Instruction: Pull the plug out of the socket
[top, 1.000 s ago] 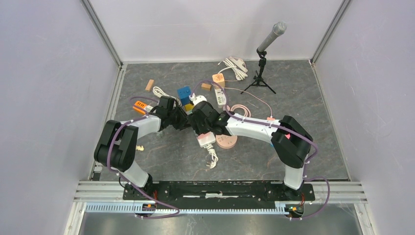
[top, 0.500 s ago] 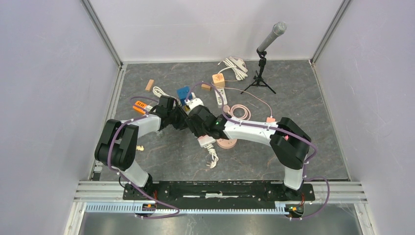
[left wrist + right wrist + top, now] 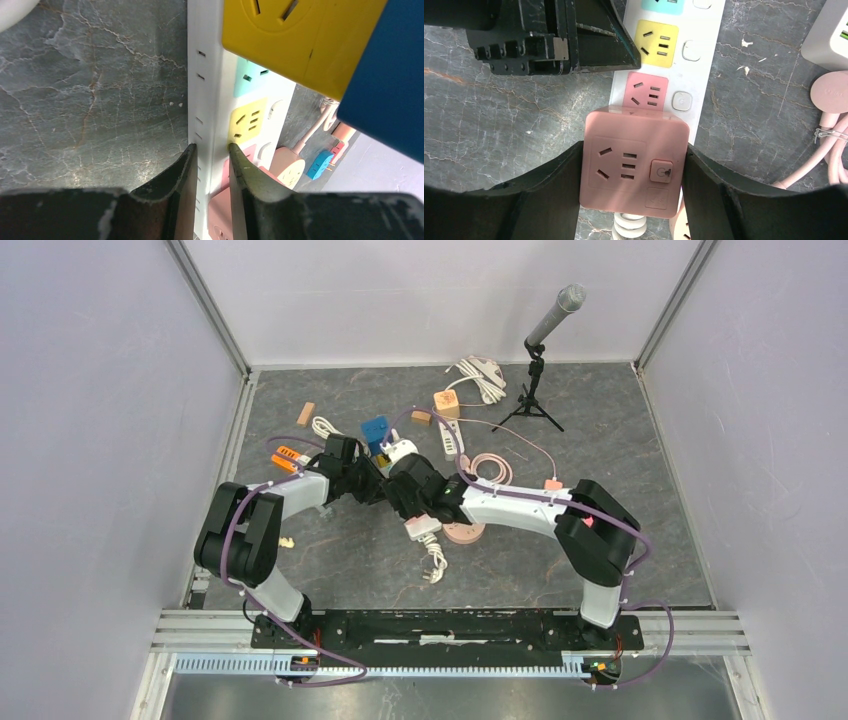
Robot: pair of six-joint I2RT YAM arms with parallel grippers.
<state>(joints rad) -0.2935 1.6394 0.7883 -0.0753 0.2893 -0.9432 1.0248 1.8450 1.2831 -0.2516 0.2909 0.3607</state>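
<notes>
right gripper [image 3: 634, 152] clamps the pink plug [image 3: 634, 172] by both flanks. plug sits seated on the power strip [image 3: 704, 30], next to its pink outlet. left gripper [image 3: 211, 150] pinches the strip's side edge. step judged: grip made, extraction pending. next move calls for a straight pull off the strip's face with the strip braced. surface is a grey marbled table [image 3: 90, 90], with pale walls [image 3: 100, 390] around it.

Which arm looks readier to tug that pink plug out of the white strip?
Right: the right gripper clasps the pink plug on both sides; the left gripper only pinches the power strip.
</notes>
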